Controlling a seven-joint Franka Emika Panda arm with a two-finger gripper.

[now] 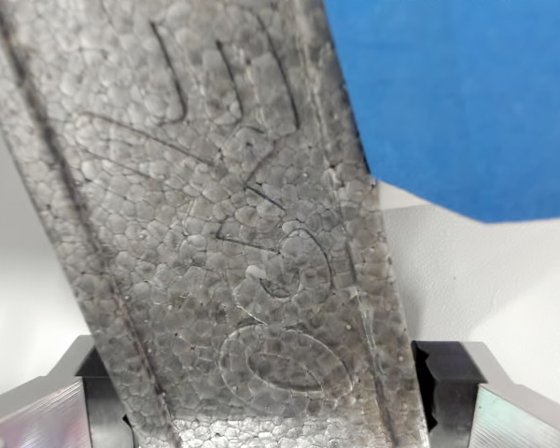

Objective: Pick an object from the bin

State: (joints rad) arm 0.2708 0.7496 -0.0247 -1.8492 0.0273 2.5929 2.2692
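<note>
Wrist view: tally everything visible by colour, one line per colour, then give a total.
Grey: 1, the foam block with raised characters, sitting between the fingers of the hand
Blue: 1, the blue surface at the wrist view's upper right
White: 1, the white surface behind
Total: 3

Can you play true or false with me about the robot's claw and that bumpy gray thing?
1. The claw is squeezing a gray foam piece. True.
2. The foam piece is smooth and shiny red. False: it is gray and pebbly.
3. Marks are pressed into the foam. True.
4. A blue surface shows at the wrist view's upper right. True.
5. The claw is empty. False: the foam sits between its fingers.
</note>
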